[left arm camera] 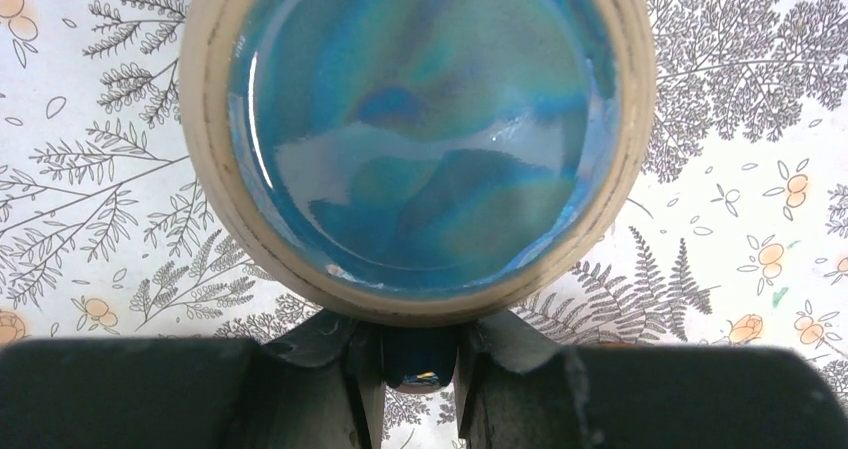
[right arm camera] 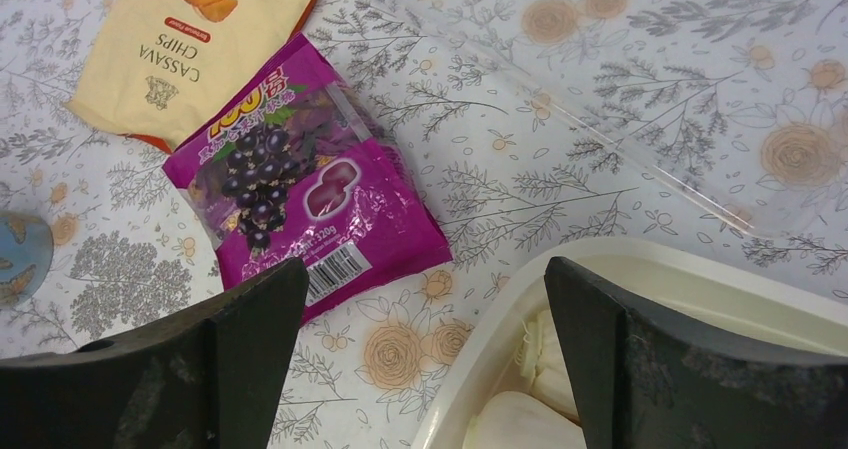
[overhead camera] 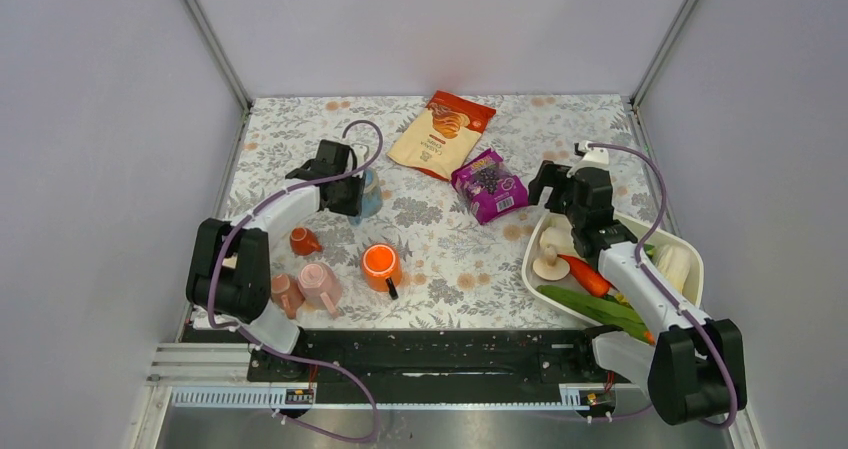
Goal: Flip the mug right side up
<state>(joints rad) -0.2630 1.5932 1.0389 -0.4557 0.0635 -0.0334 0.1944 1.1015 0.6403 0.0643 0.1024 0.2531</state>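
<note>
At ten o'clock on the bench, left hand pinches the mug by its handle; mug looks base-up, unflipped. Right hand gapes wide, holding nothing.

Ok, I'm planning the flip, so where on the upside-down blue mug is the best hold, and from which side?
Probably the handle, approached from its own side, with the left claw fingers flanking it. The blue mug stands base up. Its round body looks too wide for the claw, while the handle juts out sideways as a narrow tab.
</note>
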